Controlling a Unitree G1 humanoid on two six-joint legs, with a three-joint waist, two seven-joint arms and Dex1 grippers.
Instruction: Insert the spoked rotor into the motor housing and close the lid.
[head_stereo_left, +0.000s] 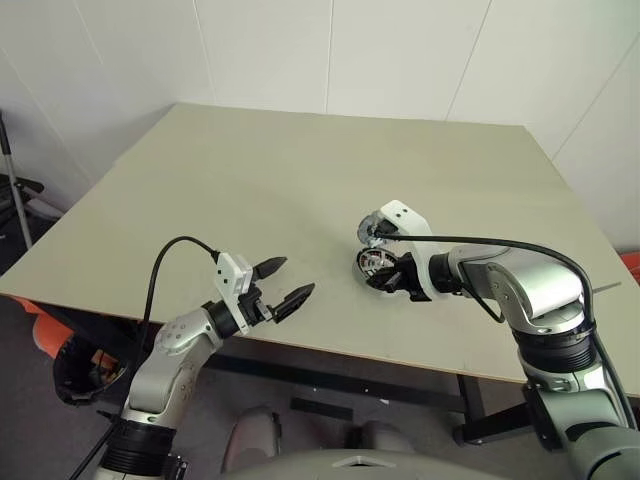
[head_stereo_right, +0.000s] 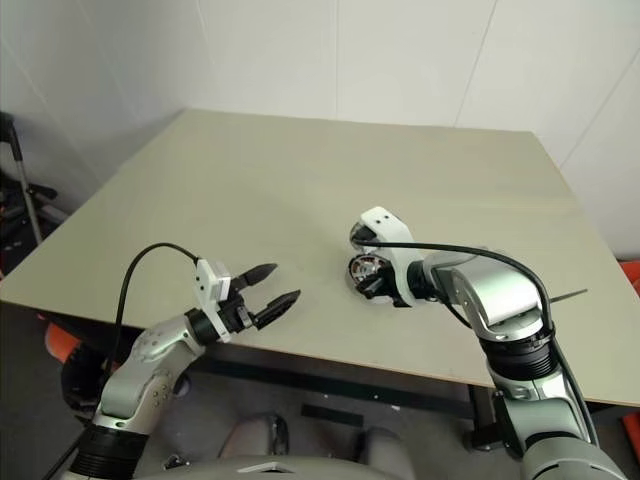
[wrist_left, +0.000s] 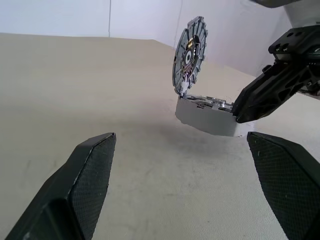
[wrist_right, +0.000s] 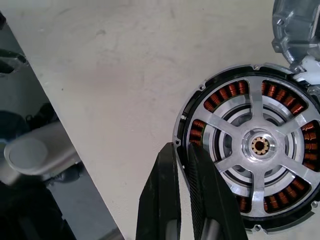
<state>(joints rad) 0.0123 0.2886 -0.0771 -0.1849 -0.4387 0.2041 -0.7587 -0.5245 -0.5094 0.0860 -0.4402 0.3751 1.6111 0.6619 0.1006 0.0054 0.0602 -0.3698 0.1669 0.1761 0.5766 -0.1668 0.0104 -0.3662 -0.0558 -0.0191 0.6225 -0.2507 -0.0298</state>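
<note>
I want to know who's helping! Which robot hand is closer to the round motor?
The right hand. Its shut fingers sit right at the edge of the motor, whose lid stands open. The left hand waits open, farther away across the table.

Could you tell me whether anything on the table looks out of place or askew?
Nothing looks damaged. The spoked rotor sits flat inside the motor housing, whose hinged lid stands upright, not yet closed.

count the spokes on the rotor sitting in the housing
6 spokes on the spoked rotor, fanning evenly from its hub inside the motor housing; the right jaws cover part of the rim, not a spoke.
</note>
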